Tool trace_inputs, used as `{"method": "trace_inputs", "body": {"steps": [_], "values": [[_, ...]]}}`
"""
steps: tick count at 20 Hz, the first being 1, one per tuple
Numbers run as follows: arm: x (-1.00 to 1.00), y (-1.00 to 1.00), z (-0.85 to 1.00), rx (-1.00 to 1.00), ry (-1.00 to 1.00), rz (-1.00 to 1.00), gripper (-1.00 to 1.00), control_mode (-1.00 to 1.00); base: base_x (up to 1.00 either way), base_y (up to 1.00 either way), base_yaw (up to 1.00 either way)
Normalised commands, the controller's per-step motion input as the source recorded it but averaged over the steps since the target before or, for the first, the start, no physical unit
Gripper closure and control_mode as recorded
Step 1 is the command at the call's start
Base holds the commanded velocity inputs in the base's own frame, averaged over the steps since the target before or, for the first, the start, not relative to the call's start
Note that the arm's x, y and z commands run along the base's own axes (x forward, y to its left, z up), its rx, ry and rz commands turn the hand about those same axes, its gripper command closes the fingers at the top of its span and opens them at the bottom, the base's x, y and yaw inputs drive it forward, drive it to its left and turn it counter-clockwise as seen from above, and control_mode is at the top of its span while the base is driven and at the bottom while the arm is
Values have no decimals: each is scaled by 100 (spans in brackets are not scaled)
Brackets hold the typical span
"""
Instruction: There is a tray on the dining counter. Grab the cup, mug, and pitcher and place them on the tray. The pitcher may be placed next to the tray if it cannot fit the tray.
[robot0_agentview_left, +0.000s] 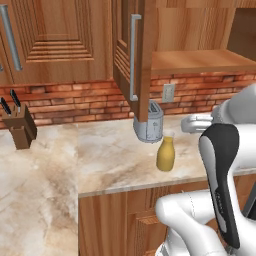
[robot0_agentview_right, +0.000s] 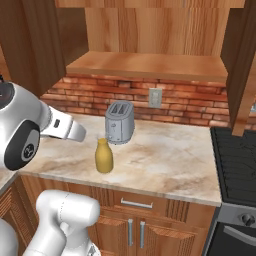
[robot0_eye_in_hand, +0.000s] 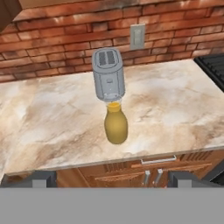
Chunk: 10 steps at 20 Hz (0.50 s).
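Right now the pitcher stands upright on the marbled kitchen counter, close to its front edge and just in front of the grey toaster, with a small gap between the two. That spot near the edge looks handy for a reach from the robot's side, though the toaster right behind it leaves little spare room for fingers going past the neck. The pitcher is mustard yellow, smooth and bottle-shaped: a rounded body that narrows to a shorter neck with an open mouth, seen from above in the hand view. It looks stable on its flat base, and the body seems the widest part, so the neck would probably be the easier place to take hold.

The gripper hangs back and above the counter's front edge, looking down and forward at the pitcher, which sits almost centred between the two dark fingertips. Those fingertips are spread fully apart with nothing between them, so the hand is empty. I judge this to be the lining-up stage before a reach for the pitcher.

Further out, a brick wall with a socket runs behind the counter, a knife block stands far along to the left, and a stove sits to the right.
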Motion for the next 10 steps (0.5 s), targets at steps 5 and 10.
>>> {"method": "trace_inputs", "body": {"steps": [5,10], "values": [[12,-17,-12,0,15,0,-100,-100,0,0,0],[24,-6,-16,0,20,3,-100,-100,0,0,0]]}}
